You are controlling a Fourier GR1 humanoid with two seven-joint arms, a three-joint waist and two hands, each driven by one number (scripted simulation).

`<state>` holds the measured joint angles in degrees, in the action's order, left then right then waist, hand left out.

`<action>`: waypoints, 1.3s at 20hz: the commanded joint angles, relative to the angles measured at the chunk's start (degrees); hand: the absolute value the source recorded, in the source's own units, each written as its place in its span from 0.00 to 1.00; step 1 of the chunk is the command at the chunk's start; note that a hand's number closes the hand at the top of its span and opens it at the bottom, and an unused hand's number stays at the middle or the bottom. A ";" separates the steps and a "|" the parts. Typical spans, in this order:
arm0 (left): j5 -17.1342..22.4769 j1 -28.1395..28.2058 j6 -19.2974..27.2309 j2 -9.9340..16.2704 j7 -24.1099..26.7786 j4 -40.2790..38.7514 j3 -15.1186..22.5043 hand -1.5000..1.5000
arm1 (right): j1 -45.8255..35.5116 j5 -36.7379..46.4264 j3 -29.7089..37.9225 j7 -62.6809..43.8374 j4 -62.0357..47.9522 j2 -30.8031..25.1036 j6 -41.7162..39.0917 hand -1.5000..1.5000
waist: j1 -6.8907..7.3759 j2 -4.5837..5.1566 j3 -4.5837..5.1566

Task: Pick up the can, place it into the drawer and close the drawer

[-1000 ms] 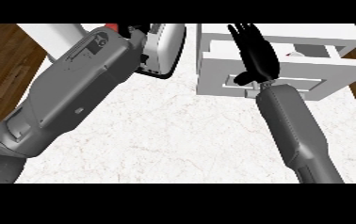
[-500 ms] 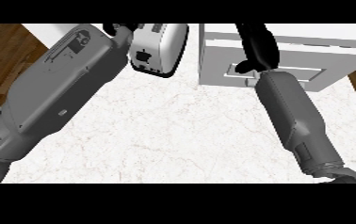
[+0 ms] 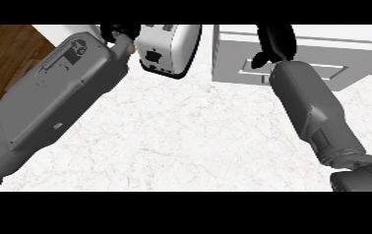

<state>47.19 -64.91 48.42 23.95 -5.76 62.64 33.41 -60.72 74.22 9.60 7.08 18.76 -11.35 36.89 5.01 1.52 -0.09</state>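
Drawer [image 3: 232,56], placed where?
— Stood at the far right corner of the counter [image 3: 189,130], white front turned toward the near edge. Pulled out or pushed in — could not tell.

And the can?
— Hidden or out of frame; could not tell where.

Right hand [image 3: 276,43]?
— Lay over the drawer front at the counter's far edge, fingers straight as far as shown, tips cut off by the frame's top, thumb out to the side. Held nothing visible.

Left hand [image 3: 120,31]?
— Showed only as a black patch at the far edge, just beside the white toaster [image 3: 170,51]. Mostly cut off; grip could not be told.

Anything else?
— Left forearm [image 3: 65,95] stretched up from the near left corner. Right forearm [image 3: 312,110] ran up from the near right corner. Wooden floor [image 3: 18,48] showed past the counter's far left corner.
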 commanded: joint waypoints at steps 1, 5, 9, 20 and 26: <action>-0.73 -0.07 -0.75 1.63 -0.90 0.66 -0.68 0.00 | -5.06 -0.17 1.34 -0.33 -3.07 -1.74 0.75 0.00 | 0.30 0.27 -0.04; -0.80 0.47 -0.22 1.51 -1.77 3.01 -0.74 0.00 | -7.03 1.01 1.13 -2.79 -5.20 -1.71 1.26 0.00 | 1.39 0.53 -0.04; -1.51 1.85 -0.53 1.58 -1.79 4.49 0.02 0.00 | -9.52 0.80 1.64 -3.07 -6.49 -2.42 -0.28 0.00 | 1.86 0.69 -0.03; -1.62 3.64 0.50 2.24 -3.62 7.56 0.12 0.00 | -10.19 -21.11 20.93 13.87 -6.81 1.25 -12.30 0.00 | 1.33 0.26 -0.41; -1.72 7.36 -0.79 4.50 -3.33 10.65 -0.64 0.00 | -10.85 -24.45 24.46 17.08 -7.54 -0.71 -16.35 0.00 | 1.67 0.37 -0.07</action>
